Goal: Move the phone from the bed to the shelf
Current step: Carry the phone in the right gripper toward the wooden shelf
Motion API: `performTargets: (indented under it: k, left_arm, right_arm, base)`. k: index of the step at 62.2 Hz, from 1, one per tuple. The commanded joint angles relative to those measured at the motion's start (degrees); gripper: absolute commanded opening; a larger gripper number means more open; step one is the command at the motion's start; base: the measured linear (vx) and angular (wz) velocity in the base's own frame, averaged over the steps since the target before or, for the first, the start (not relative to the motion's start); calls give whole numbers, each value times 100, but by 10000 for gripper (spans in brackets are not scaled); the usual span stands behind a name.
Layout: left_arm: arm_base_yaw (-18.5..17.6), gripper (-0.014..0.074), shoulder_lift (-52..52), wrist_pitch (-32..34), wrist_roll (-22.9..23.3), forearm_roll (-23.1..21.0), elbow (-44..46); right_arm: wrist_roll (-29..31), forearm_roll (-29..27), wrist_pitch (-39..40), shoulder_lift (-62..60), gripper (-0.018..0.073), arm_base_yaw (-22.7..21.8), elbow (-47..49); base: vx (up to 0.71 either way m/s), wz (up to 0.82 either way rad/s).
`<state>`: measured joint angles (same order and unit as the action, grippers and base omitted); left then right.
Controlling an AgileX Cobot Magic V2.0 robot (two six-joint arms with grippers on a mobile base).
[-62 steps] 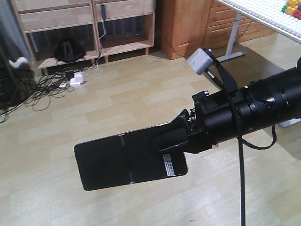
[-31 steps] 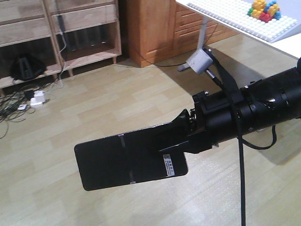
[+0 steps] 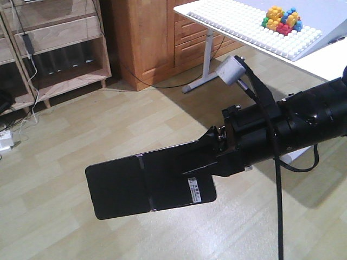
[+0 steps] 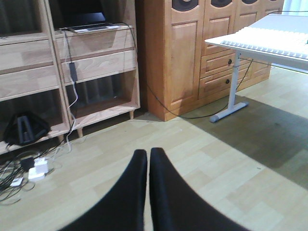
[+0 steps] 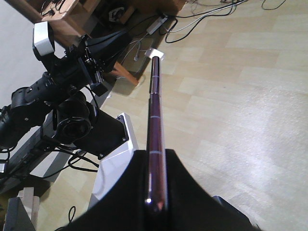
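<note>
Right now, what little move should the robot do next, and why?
Probably carry the phone left toward the shelf. The right gripper is shut on one end, holding it above the floor, and the shelf stands far off at the front view's left edge.

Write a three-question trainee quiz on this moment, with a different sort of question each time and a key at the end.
1. True or false: the left gripper is shut with nothing between its fingers.
2. Pick one: the right gripper grips the phone at
A) the end with the white sticker
B) the crease across its middle
C) the end far from the sticker
3. Short answer: has the phone reached the shelf?

Key
1. True.
2. A.
3. No, it is held in the air above the floor.
</note>
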<state>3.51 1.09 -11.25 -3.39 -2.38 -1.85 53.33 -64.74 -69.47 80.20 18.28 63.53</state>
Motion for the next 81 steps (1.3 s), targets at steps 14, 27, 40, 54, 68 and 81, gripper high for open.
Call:
performTargets:
  k: [14,27,40,54,68,81]
  left_arm:
    - [2,1,48,399,0,-53,-41]
    - [2,1,48,399,0,-53,-41]
    - [2,1,48,399,0,-53,-41]
    - [2,1,48,399,0,-53,-41]
    - [2,1,48,399,0,-53,-41]
    - [2,1,48,399,0,-53,-41]
  right_arm:
    - [25,-495,-435,-194,-2,4,186]
    - [25,-495,-435,-194,-2,4,186]
    - [31,-495,-435,-194,-2,4,186]
    - [31,-495,-435,-194,-2,4,186]
    - [25,-495,-435,-194,-2,4,186]
    - [25,-495,-435,-194,-2,4,186]
  base:
    - [41,-4]
    - [43,-1]
    - [42,1]
    - [40,3]
    - [40,9]
    - [41,21]
